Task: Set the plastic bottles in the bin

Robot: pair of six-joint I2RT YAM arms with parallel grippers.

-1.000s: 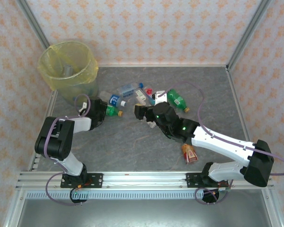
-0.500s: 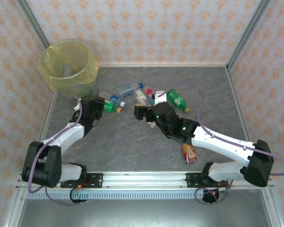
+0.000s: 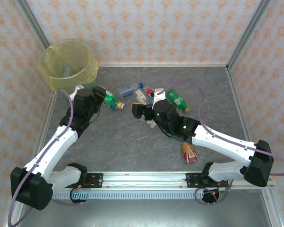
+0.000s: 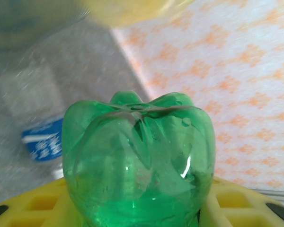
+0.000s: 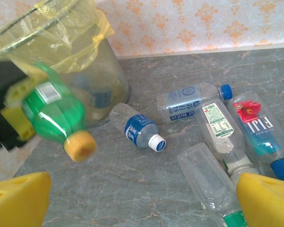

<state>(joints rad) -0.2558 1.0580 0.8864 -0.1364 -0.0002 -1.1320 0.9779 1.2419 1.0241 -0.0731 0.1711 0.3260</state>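
Note:
My left gripper is shut on a green bottle with a yellow cap, held off the table just right of the bin, a round bucket lined with a yellow bag. In the left wrist view the bottle's base sits between the yellow fingers. The right wrist view has this green bottle in front of the bin. My right gripper stands open over bare table. Ahead of it lie a blue-labelled clear bottle and several other clear bottles.
A green bottle lies at the right of the pile. An orange-red bottle lies beside the right arm, near the front. Patterned walls close the back and sides, and the bin stands in the back left corner.
My left arm has stretched out and risen toward the bin, carrying the green bottle away from the blue-labelled bottle on the table. The right arm has hardly moved.

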